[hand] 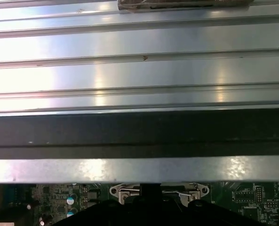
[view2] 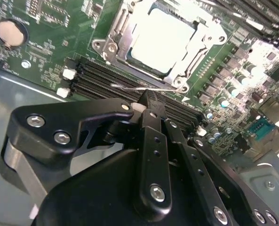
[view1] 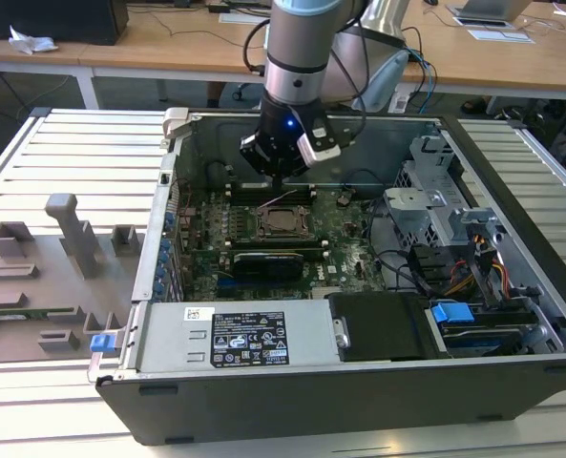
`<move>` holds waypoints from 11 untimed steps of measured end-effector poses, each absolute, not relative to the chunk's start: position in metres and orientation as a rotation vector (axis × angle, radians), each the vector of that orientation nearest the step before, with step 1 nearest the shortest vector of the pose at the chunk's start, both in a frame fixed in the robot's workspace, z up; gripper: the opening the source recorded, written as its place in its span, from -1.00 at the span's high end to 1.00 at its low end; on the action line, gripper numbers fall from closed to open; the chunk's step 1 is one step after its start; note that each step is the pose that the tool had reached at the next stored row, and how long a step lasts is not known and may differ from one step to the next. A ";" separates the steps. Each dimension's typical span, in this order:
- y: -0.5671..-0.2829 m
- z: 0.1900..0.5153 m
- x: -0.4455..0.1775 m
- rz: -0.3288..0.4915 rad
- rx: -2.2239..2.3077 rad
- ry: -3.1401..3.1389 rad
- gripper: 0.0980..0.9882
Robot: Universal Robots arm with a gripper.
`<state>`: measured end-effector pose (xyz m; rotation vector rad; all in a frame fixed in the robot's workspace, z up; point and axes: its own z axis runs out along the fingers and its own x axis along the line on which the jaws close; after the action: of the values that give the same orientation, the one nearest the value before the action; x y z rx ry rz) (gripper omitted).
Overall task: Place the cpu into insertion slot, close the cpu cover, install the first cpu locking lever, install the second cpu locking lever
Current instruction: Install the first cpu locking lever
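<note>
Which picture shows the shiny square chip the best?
The second wrist view: the cpu is big and bright there, sitting in the slot with the cover framing it. In the exterior view the cpu is a tiny square on the board. The first wrist view catches just a sliver of the cover at the edge.

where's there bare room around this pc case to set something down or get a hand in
Free: the slatted table on the exterior view's left, behind the grey fixtures, and the strip at far right. Crowded: inside the case, where the gripper hangs just above the cpu, and the cable-filled drive bay.
</note>
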<state>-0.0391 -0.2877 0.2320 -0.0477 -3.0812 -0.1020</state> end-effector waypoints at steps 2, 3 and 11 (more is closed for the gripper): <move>-0.289 0.231 -0.041 -0.125 -0.046 -3.080 0.98; -0.290 0.231 -0.042 -0.139 -0.045 -3.079 0.98; -0.298 0.225 -0.043 -0.189 0.034 -3.073 0.98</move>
<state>-0.0430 -0.2983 0.2253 0.0343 -3.0732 -0.1894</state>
